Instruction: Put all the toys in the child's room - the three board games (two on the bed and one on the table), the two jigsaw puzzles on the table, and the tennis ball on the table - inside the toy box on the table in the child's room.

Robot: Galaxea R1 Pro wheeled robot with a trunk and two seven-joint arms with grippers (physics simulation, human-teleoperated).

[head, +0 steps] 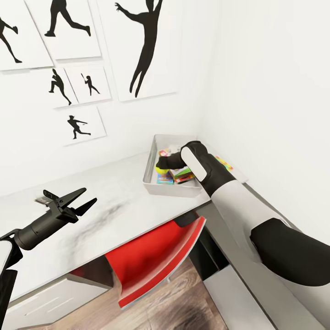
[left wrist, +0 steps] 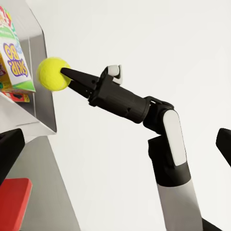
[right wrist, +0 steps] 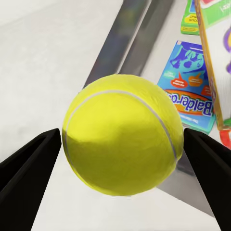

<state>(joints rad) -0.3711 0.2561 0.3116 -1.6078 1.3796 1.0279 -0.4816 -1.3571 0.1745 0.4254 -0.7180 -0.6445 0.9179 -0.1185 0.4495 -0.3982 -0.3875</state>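
Observation:
The tennis ball is clamped between the fingers of my right gripper, which is shut on it. It hangs just over the side wall of the light-grey toy box, which stands on the table near the room corner. In the right wrist view the ball sits above the box rim. Inside lie a teal-blue board game and the green Skip-Bo box. A multicolour patch like a jigsaw puzzle shows past my forearm. My left gripper hangs open above the table.
A red chair is tucked under the table's front edge below the toy box. White walls meet right behind the box, with black silhouette pictures on the left wall. Wood floor shows below.

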